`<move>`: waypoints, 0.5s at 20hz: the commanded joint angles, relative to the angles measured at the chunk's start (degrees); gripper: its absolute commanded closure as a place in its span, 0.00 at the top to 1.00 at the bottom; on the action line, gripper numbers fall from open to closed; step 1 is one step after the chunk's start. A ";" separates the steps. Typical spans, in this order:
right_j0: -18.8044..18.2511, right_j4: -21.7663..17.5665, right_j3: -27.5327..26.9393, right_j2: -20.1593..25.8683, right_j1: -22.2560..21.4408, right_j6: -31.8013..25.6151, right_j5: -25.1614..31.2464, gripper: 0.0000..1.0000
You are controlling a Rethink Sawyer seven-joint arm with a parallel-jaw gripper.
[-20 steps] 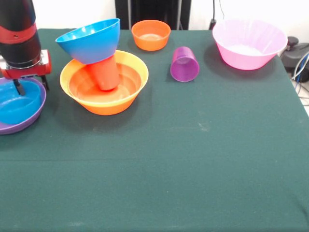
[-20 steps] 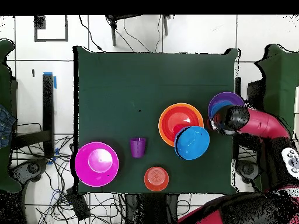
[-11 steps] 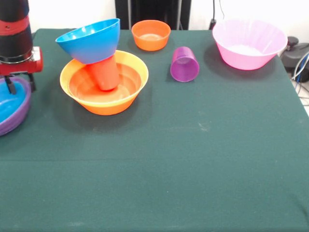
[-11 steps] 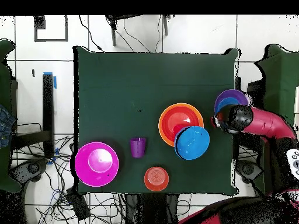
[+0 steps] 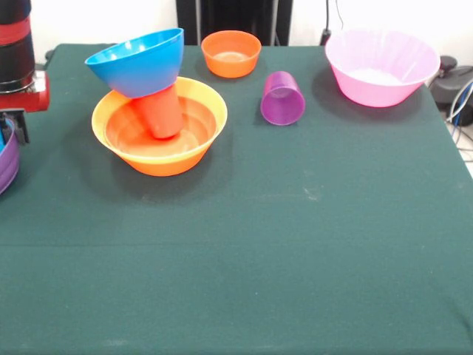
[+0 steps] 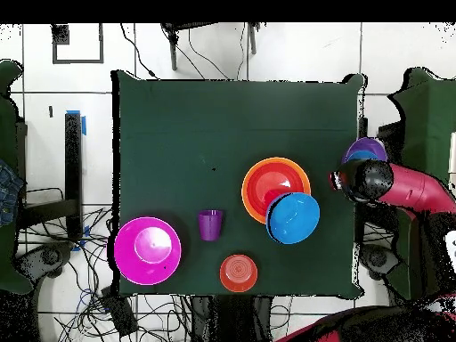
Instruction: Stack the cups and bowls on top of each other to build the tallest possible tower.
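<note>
We saw the large orange bowl (image 5: 159, 126) on the desk (image 5: 295, 244), a tilted blue bowl (image 5: 137, 61) propped on a red cup (image 5: 159, 112) inside. At nine o'clock the gripper (image 5: 9, 127) met the purple bowl (image 5: 6, 164); its fingers stood closed on the rim. Nothing blocked the tower.

Big orange bowl (image 5: 159, 127), blue bowl (image 5: 138, 62), red cup (image 5: 160, 112), purple cup (image 5: 281, 98), pink bowl (image 5: 381, 67), dark green table (image 5: 295, 244).
</note>
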 commanded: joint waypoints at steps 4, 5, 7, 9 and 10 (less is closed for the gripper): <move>-0.36 -2.49 3.07 5.98 2.59 -7.75 -2.58 0.00; -0.24 -2.61 3.03 5.90 2.47 -7.70 -2.43 0.00; 0.19 -2.95 3.24 5.43 1.72 -7.47 -2.10 0.00; 1.33 -3.54 3.11 4.30 0.67 -7.53 -0.35 0.00; 2.86 -4.98 2.65 2.97 -0.24 -9.38 2.46 0.00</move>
